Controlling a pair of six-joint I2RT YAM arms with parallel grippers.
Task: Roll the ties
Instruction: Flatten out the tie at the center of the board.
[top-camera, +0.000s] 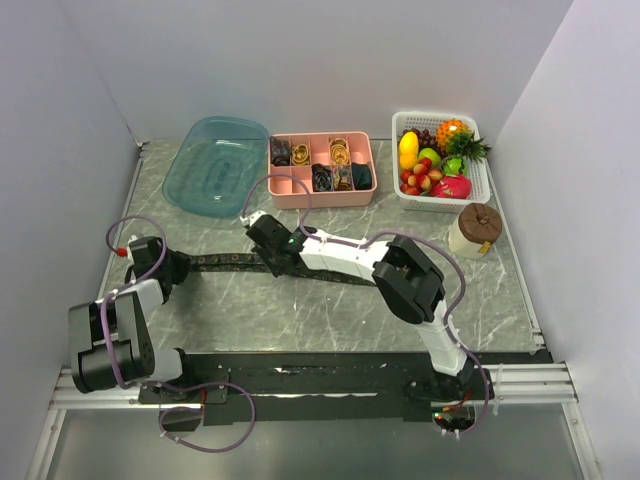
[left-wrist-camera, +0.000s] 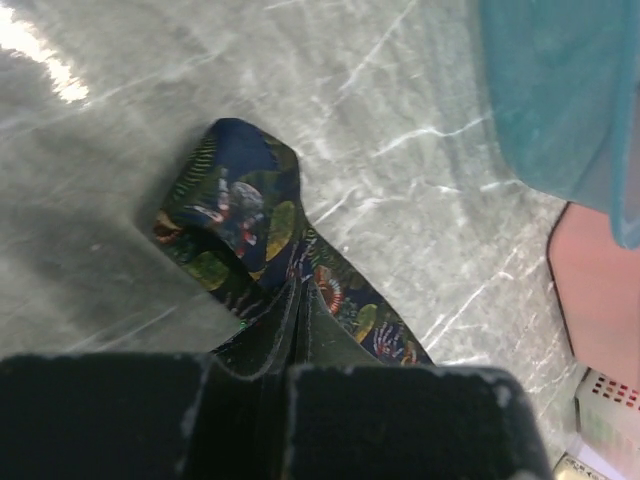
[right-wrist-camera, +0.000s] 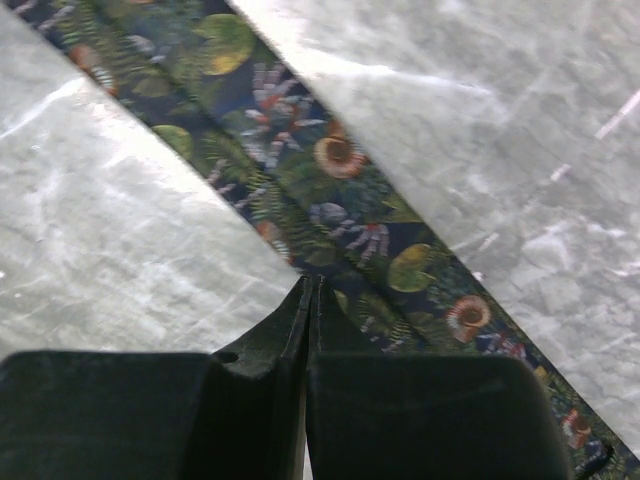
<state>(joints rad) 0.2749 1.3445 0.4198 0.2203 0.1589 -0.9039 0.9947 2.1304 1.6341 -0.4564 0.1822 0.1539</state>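
Grey marble worktop, from above: a dark patterned tie lies between both arms. Left wrist: left tool pinched shut on the tie's folded end. Right wrist: right tool closed, tips at the tie's edge.

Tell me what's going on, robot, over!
Left gripper shut on the tie at its folded end. Right gripper shut, tips on the tie. It lies stretched flat between them. Nothing in the way.
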